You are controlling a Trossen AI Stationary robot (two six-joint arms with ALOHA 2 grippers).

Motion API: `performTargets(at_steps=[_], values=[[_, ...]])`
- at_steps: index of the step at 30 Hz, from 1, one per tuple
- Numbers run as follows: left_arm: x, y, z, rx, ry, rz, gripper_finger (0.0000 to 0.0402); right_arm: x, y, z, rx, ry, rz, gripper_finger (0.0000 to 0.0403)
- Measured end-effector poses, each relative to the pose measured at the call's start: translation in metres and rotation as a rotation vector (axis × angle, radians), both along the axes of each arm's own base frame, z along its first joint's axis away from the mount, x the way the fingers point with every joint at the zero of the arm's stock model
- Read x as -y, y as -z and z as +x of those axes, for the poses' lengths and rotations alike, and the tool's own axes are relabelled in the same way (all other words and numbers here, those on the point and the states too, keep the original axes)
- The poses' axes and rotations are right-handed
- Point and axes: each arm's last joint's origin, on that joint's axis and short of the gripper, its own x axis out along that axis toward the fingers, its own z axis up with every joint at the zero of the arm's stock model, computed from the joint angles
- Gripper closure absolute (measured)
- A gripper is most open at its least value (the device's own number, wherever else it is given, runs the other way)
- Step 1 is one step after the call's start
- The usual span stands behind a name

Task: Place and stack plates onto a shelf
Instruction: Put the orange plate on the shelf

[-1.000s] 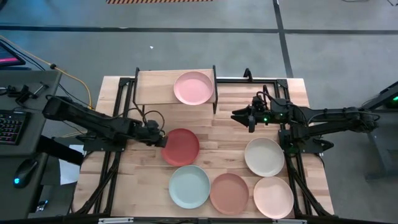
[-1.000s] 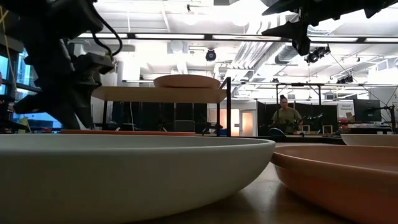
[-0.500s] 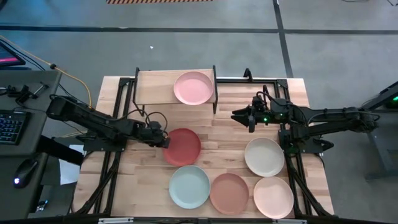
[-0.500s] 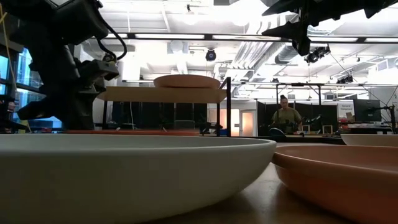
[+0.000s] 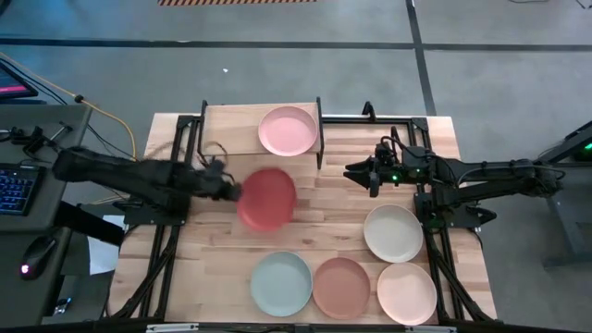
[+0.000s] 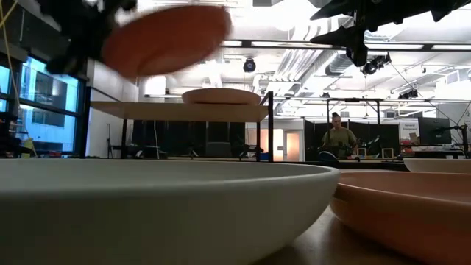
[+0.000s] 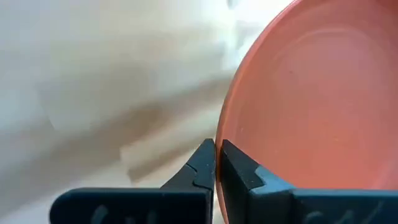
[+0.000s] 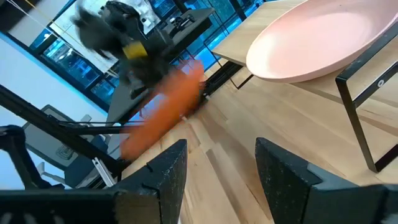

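- One plate was done: the pink plate point(image 5: 288, 130) sat on the shelf point(image 5: 231, 129), on the shelf's end nearest the right arm. The rest of the shelf board was bare.
- The red plate point(image 5: 267, 198) was up in the air, just in front of the shelf and off the table point(image 5: 342, 185). In the low view it hung tilted, higher than the shelf board.
- The left gripper point(image 7: 217, 163) had its two fingers pressed on the red plate's rim, pinching it.
- Four plates were left on the table, well in front of the shelf: the pale blue plate point(image 5: 281, 283), the terracotta plate point(image 5: 341, 287), the peach plate point(image 5: 406, 291) and the cream plate point(image 5: 393, 232).
- So I thought the job was only just begun, with one plate placed, one being carried and four to go.
- The right gripper point(image 5: 362, 173) waited beside the shelf's near end, its fingers spread apart and holding nothing.
- The shelf's black legs point(image 8: 356, 128) and the pink plate were close to the red plate's path, so I thought it could bump them.
- A person point(image 6: 338, 138) sat far behind the shelf, away from the table.
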Motion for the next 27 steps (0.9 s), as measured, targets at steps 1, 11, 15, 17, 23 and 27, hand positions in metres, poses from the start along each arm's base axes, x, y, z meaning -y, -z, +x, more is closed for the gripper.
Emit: performTargets(at_steps=[1, 11, 15, 17, 23, 27], values=[[-0.003, -0.015, -0.008, 0.006, -0.034, 0.047, 0.0400, 0.000, 0.000, 0.000, -0.001, 0.008, -0.002, 0.0231], [-0.035, -0.077, -0.071, -0.296, -0.368, 0.305, 0.0401, 0.002, 0.003, -0.001, -0.038, 0.065, -0.013, 0.0231], [-0.044, -0.070, -0.072, -0.385, -0.459, 0.295, 0.0401, 0.002, 0.005, -0.002, -0.059, 0.075, -0.014, 0.0231], [-0.049, -0.068, -0.066, -0.427, -0.471, 0.300, 0.0401, 0.002, 0.006, -0.002, -0.064, 0.084, -0.016, 0.0231], [-0.070, -0.062, -0.045, -0.600, -0.424, 0.232, 0.0401, 0.003, 0.006, -0.002, -0.066, 0.099, -0.020, 0.0231], [-0.089, -0.069, -0.031, -0.682, -0.376, 0.246, 0.0401, 0.003, 0.006, -0.002, -0.068, 0.099, -0.020, 0.0231]])
